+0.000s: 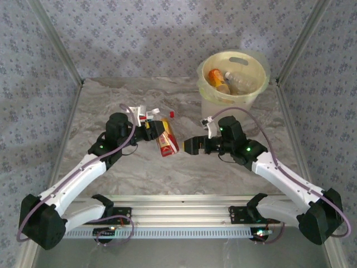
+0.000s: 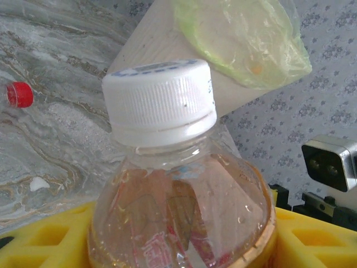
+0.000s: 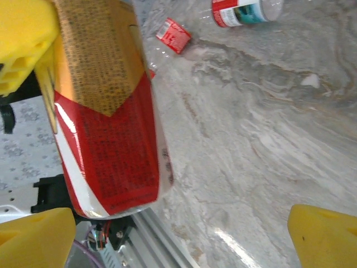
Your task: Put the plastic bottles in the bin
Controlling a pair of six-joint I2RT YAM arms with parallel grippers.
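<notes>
**Left gripper holds one bottle, right gripper waits open beside it**

The left gripper (image 1: 155, 129) is closed on a clear plastic bottle with a white ribbed cap and a red and orange label (image 1: 166, 140). Its yellow foam pads (image 2: 39, 240) press on both sides of the bottle, just below the shoulder. In the top view the bottle is tilted. Its lower end points toward the near right, and its cap end sits by the left gripper.

The right gripper (image 1: 191, 146) is wide open and holds nothing. It faces the lower end of the held bottle and is near it, but I cannot see any contact. In the right wrist view its two yellow fingertips (image 3: 326, 234) stand far apart at the bottom corners, and the red part of the label is close in front of the camera.

The large round pale yellow plastic bin with a thin bag liner (image 1: 207, 92) stands at the far right of the grey marbled table (image 1: 184, 173), beyond the right gripper. Inside it lie an orange-labelled bottle (image 1: 216, 77) and a clear bottle (image 1: 241, 82).

On the table behind the left gripper lies another clear bottle with a red and teal label (image 3: 245, 11). A small red cap (image 2: 19, 94) is also on the table close to that place.
</notes>
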